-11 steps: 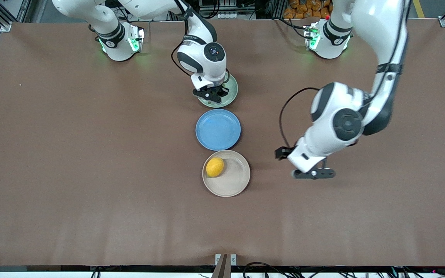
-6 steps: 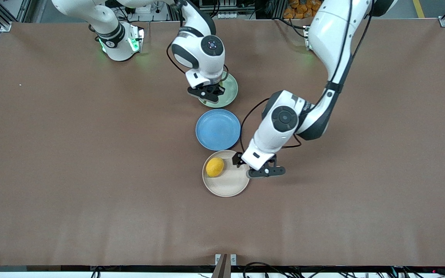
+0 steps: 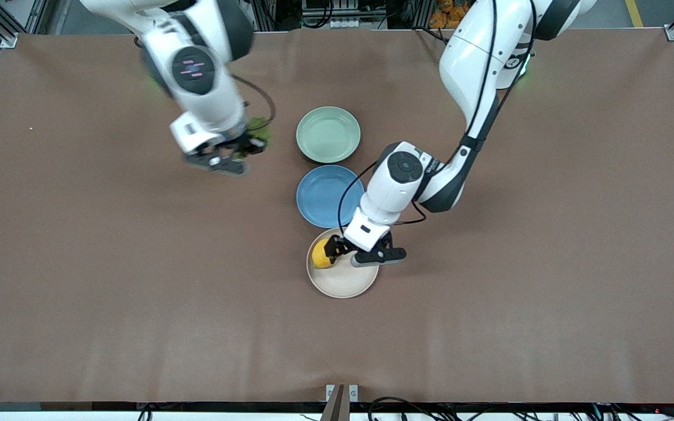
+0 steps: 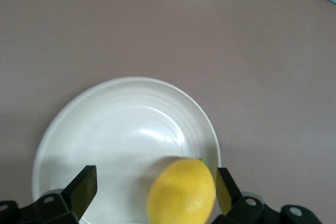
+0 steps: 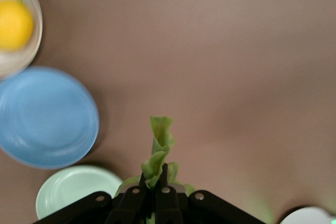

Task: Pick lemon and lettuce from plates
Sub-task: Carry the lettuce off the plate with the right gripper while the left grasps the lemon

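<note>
The lemon point(image 3: 319, 258) lies in the beige cream plate point(image 3: 343, 283), the plate nearest the front camera. My left gripper point(image 3: 337, 252) is open and low over that plate. In the left wrist view the lemon point(image 4: 181, 192) sits between the spread fingers, close to one fingertip point(image 4: 224, 190), on the plate point(image 4: 94, 129). My right gripper point(image 3: 237, 149) is shut on the lettuce point(image 3: 260, 133) and holds it in the air over bare table, beside the mint green plate point(image 3: 328, 134) toward the right arm's end. The right wrist view shows the leaf point(image 5: 159, 148) pinched in the gripper point(image 5: 156, 178).
A bright blue plate point(image 3: 330, 195) lies between the mint green plate and the beige plate. The three plates form a line down the table's middle. They also show in the right wrist view: blue point(image 5: 44, 116), mint green point(image 5: 73, 190), beige point(image 5: 32, 40).
My right gripper lifted the lettuce off the mint green plate and carried it toward the right arm's end. My left gripper moved in over the beige plate and is still above the lemon.
</note>
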{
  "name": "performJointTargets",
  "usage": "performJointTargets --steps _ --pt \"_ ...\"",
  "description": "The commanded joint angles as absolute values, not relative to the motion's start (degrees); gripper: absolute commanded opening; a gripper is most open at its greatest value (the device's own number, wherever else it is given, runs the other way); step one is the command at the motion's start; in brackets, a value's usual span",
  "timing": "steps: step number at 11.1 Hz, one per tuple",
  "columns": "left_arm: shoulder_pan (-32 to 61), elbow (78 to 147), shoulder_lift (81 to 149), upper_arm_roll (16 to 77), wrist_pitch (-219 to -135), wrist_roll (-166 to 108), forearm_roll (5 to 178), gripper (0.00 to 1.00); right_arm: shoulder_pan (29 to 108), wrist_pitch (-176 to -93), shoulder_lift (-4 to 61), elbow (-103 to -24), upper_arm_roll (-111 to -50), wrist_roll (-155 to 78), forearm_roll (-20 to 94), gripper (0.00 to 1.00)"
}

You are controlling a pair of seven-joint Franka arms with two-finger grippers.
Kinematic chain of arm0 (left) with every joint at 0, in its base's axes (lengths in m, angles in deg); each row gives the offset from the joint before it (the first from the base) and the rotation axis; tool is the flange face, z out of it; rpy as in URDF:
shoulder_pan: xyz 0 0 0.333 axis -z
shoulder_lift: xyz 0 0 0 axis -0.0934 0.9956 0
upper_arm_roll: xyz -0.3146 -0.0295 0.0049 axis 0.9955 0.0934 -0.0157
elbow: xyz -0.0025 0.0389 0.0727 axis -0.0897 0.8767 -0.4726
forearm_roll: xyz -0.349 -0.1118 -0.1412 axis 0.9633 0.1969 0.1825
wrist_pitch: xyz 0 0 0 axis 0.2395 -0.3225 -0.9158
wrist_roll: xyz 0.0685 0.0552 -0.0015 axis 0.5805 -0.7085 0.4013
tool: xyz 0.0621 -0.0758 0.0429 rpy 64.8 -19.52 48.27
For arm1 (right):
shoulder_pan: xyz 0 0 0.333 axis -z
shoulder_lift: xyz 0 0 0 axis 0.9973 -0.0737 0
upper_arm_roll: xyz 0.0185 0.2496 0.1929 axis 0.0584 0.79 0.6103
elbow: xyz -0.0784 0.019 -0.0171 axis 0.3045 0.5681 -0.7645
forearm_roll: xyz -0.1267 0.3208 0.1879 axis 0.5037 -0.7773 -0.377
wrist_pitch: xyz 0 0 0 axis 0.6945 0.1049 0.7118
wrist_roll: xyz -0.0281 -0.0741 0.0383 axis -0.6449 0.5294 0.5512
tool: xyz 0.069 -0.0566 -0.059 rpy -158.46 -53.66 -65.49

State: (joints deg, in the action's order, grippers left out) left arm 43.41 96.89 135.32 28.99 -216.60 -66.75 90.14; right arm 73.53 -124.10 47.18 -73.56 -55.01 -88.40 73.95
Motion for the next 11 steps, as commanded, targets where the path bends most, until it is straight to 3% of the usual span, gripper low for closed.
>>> performJointTargets --steps 1,3,8,10,11 --pt "47.19 95.24 138.22 27.94 -218.32 -68.37 91.22 1.0 79.6 -122.86 46.5 -67.57 -62.14 -73.64 73.26 0.0" --pt "48.25 95.15 140.25 27.77 -218.49 -70.48 91.14 1.0 85.74 -128.03 44.67 -68.0 -65.76 -61.77 73.1 0.0" --pt "48.51 95.06 141.84 27.77 -224.11 -72.68 91.31 1.0 96.49 -139.11 33.43 -68.27 -68.32 -47.92 73.36 0.0" --pt "48.51 95.06 141.92 27.77 -224.3 -76.44 91.23 0.05 96.49 -144.9 29.03 -68.7 -69.37 -48.44 73.1 0.0" --pt "48.51 95.15 142.01 27.77 -224.3 -76.46 91.14 0.0 96.67 -148.67 27.27 -69.84 -69.46 -48.45 73.1 0.0"
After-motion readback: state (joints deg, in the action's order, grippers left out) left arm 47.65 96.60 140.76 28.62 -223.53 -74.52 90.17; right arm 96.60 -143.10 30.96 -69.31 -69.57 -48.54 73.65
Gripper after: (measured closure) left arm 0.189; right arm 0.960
